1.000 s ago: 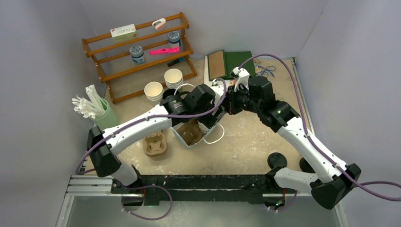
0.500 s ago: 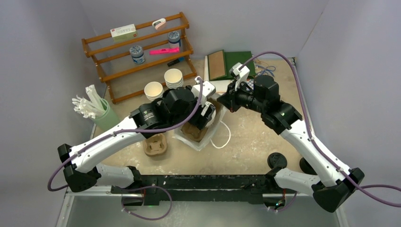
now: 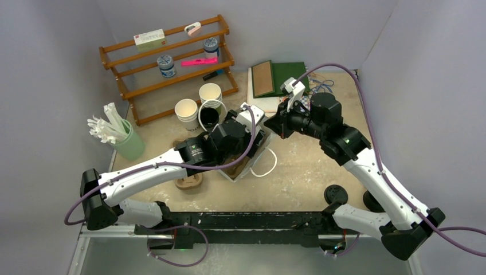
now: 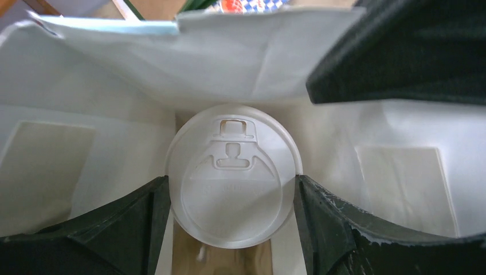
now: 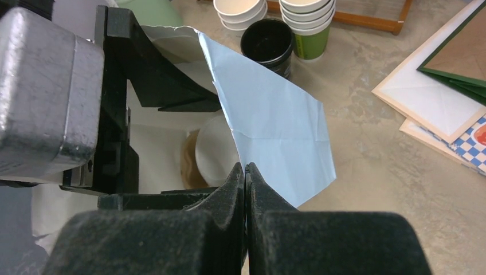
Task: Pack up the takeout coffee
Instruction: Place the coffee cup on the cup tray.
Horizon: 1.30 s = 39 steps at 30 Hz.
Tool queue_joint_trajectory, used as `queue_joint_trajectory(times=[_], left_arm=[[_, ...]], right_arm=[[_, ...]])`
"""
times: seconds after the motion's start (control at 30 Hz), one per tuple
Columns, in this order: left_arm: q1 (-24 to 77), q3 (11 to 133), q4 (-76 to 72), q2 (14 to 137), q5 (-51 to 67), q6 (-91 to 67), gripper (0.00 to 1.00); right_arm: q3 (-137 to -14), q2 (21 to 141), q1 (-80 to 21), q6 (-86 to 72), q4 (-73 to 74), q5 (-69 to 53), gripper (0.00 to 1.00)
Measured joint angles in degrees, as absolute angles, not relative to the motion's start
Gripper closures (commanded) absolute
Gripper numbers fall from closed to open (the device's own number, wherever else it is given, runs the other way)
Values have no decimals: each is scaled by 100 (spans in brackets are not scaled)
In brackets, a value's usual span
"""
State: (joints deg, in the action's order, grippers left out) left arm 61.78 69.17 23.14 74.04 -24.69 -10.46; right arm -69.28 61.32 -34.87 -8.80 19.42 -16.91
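Observation:
The cream-white cup with a white lid sits low inside the open white paper bag, over its brown floor. My left gripper reaches down into the bag with its fingers pressed against both sides of the lid. My right gripper is shut on the bag's upper edge and holds it up; in the top view it is at the bag's far side. The black cup stands on the table beside the stacked cups, also seen in the right wrist view.
A brown pulp carrier lies left of the bag. Stacks of lidless cream cups stand behind it. A green holder with white cutlery is at the left and a wooden shelf at the back. Flat boards lie at the back right.
My left arm has swung and its wrist has settled over the bag's mouth, uncovering the black cup. My right gripper has kept hold of the bag's edge and shifted only slightly.

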Motion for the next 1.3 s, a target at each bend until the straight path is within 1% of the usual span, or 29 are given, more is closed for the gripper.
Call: queue_joint_trajectory(times=[0.13, 0.63, 0.83, 1.3], left_arm=[[6219, 6661, 1737, 7404, -2775, -993, 62], [6235, 6337, 1142, 7614, -2897, -862, 62], [6235, 6313, 1090, 7883, -2915, -692, 62], [6233, 6311, 1087, 8064, -2845, -644, 62]], right_arm=[[-6928, 6132, -3487, -1002, 2045, -1706, 100], [-6928, 6047, -3487, -1160, 2078, -1732, 100], [-6921, 6029, -3487, -1197, 2097, -1752, 100], [-6796, 6012, -3463, -1308, 2161, -1640, 100]])
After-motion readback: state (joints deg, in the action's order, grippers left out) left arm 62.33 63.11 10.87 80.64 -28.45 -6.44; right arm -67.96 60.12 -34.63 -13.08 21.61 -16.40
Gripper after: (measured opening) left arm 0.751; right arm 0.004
